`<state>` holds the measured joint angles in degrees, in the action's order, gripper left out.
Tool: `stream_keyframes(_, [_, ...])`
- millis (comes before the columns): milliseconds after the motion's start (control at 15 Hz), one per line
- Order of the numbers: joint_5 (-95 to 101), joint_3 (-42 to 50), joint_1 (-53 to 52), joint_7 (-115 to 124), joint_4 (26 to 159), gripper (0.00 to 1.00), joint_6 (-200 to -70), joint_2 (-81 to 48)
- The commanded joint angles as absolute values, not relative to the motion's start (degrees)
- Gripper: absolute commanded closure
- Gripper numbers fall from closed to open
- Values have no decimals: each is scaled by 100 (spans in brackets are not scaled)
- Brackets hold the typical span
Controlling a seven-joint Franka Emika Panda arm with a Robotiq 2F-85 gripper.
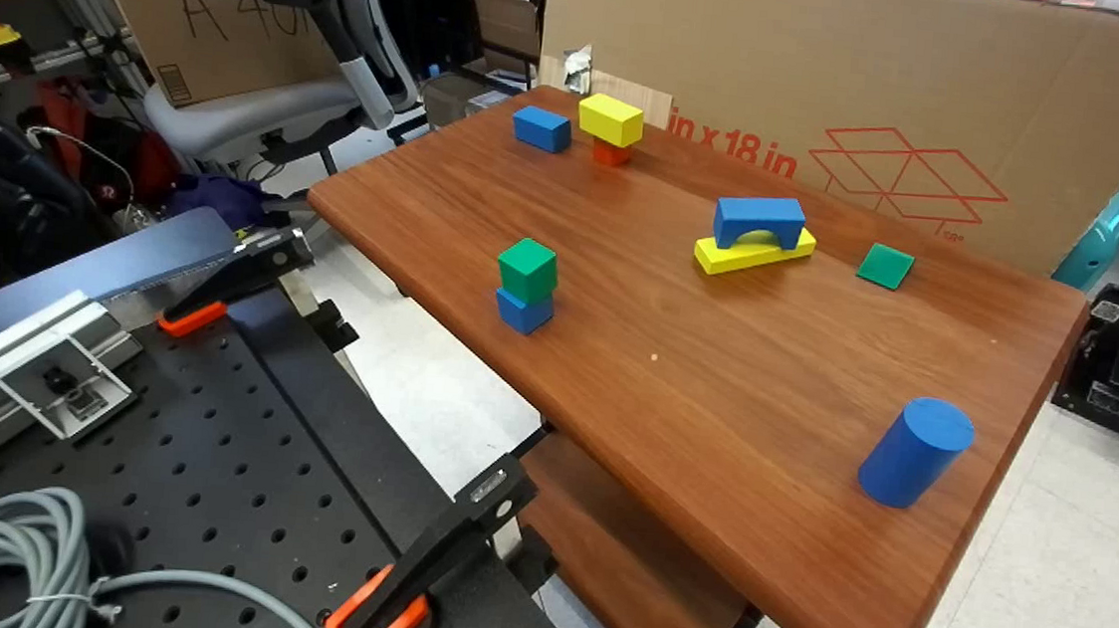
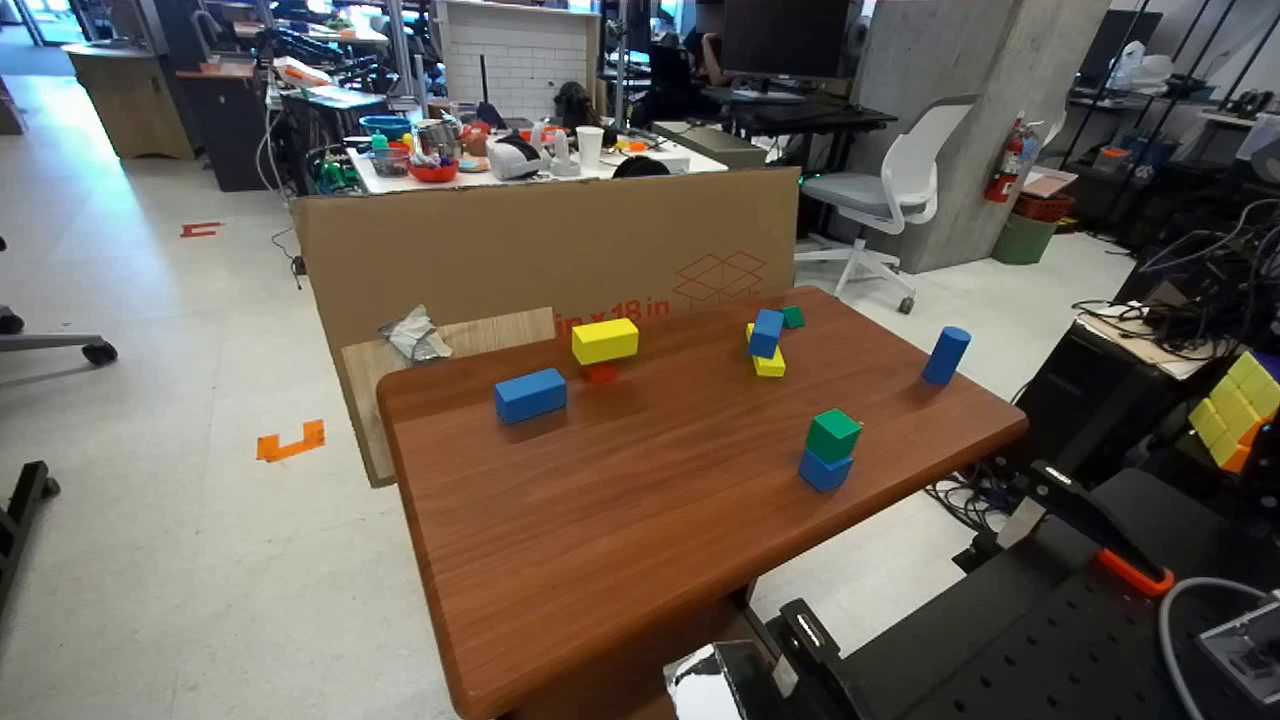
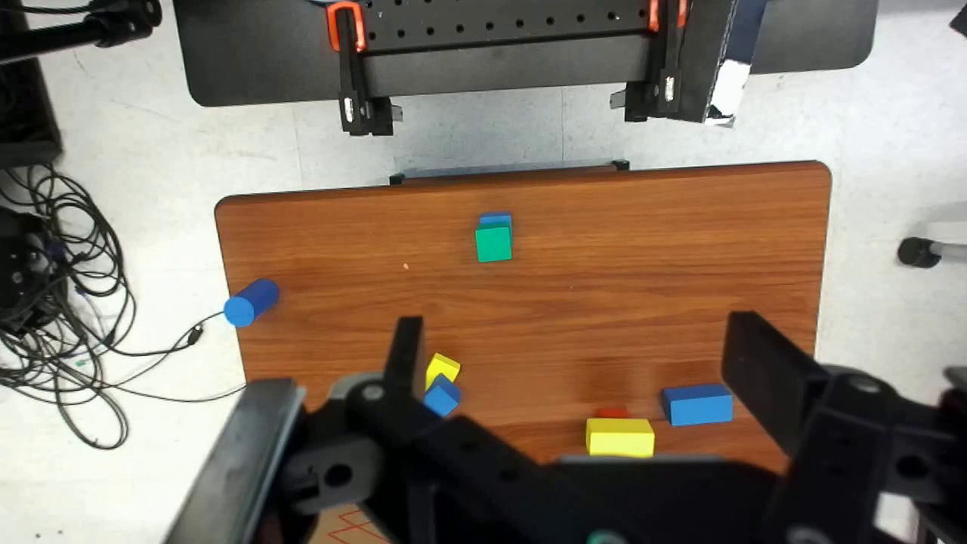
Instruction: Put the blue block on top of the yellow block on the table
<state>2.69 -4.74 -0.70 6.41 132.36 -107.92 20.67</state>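
Observation:
The oblong blue block [image 1: 541,129] lies directly on the reddish-brown table [image 1: 449,196]; it also shows in an exterior view [image 2: 531,396] and in the wrist view [image 3: 699,405]. Beside it, a yellow block [image 1: 611,119] rests on a smaller red block [image 1: 612,152], raised off the table; the yellow block also shows in an exterior view [image 2: 605,341] and in the wrist view [image 3: 620,437]. My gripper [image 3: 578,325] is wide open and empty, high above the table. In the wrist view the blue block appears near the right finger. The gripper is outside both exterior views.
A blue arch [image 1: 759,220] sits on a long yellow bar [image 1: 739,257]. A green cube [image 1: 528,269] stands on a blue cube [image 1: 524,312] near the table edge. A blue cylinder [image 1: 916,452] and a flat green piece [image 1: 886,266] are also there. Cardboard [image 1: 838,76] stands behind the table.

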Motion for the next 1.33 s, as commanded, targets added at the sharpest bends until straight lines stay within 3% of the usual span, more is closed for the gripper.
stream_keyframes(0, [280, -440, -110, 652, 13226, 0, -10779, 2063])
stream_keyframes(600, [441, -443, -80, 585, 13223, 0, -11037, 1821])
stream_keyframes(1267, [1132, 107, 58, -1278, 12946, 0, -12680, 351])
